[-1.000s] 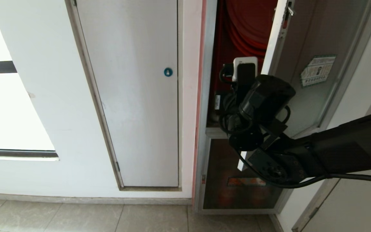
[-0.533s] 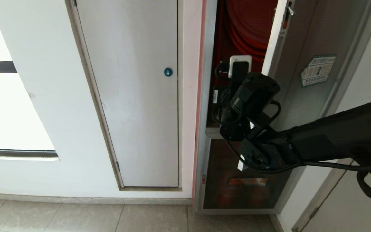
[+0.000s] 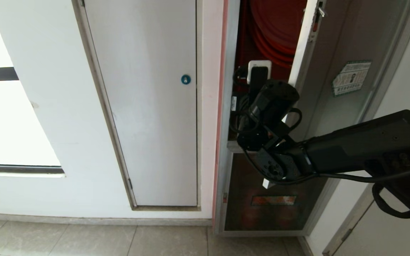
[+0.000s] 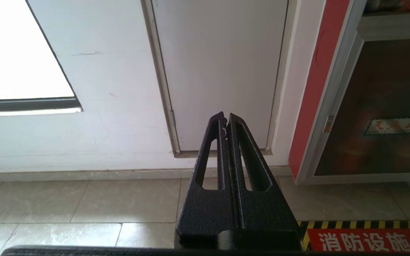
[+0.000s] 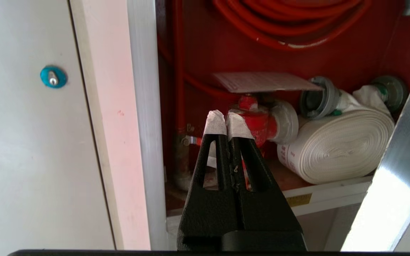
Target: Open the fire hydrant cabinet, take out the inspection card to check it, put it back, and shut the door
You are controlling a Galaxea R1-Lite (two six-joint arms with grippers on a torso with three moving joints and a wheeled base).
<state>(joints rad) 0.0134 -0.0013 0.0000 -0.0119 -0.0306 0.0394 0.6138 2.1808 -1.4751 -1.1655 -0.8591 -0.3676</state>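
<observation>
The fire hydrant cabinet (image 3: 227,106) stands open, and its door (image 3: 336,117), dark glass with a green-bordered sticker (image 3: 351,77), is swung out to the right. My right arm (image 3: 351,153) reaches into the gap. In the right wrist view my right gripper (image 5: 226,122) is shut and empty, its white-taped tips just in front of the red valve (image 5: 260,122). The inspection card (image 5: 265,81) lies flat on top of that valve, above the tips and clear of them. A white rolled hose (image 5: 336,142) lies beside the valve, under the red hose reel (image 5: 290,25). My left gripper (image 4: 225,121) is parked and shut, well above the floor.
A plain white door with a blue lock (image 3: 185,79) is left of the cabinet. Below the opening sits a shorter dark glass panel (image 3: 269,199). The open door's silver frame (image 5: 397,170) is close beside my right gripper. A red floor marking (image 4: 365,241) lies before the cabinet.
My right arm has moved left and deeper into the cabinet opening, its gripper still shut. The door and the left arm have not moved.
</observation>
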